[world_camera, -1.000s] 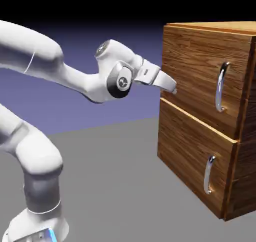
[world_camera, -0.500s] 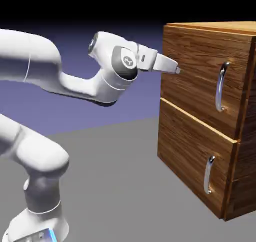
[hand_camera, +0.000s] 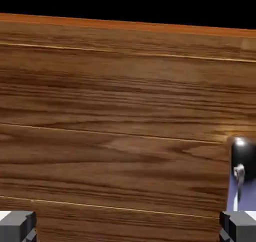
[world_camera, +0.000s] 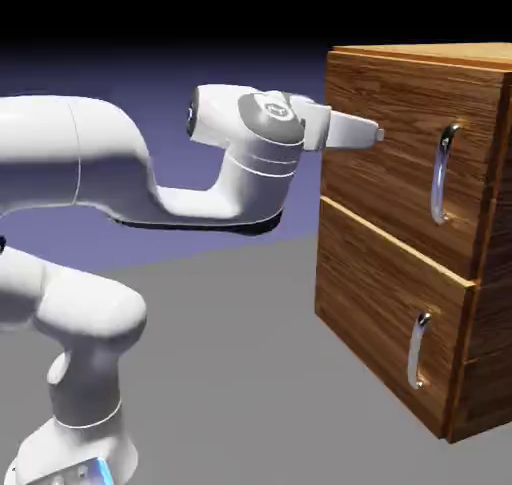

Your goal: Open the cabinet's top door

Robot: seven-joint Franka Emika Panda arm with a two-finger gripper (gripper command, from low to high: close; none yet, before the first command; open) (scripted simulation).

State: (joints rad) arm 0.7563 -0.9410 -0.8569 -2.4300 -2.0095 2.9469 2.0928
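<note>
Claw (world_camera: 376, 132) stands fully open and empty, level before the top door (world_camera: 395, 163), left of its handle (world_camera: 441, 173): I judge alignment for grasping.

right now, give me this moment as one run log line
gripper: open, empty | level, short of top door | handle: untouched, at hand view's right edge | cabinet: closed

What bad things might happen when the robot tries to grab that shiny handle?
The gripper is open and level, but it sits in front of bare wood on the top door, off to one side of the handle. Pushing straight ahead, it might bump the panel instead. In the hand view the handle shows only at the edge, so the fingertips might close on nothing.
</note>
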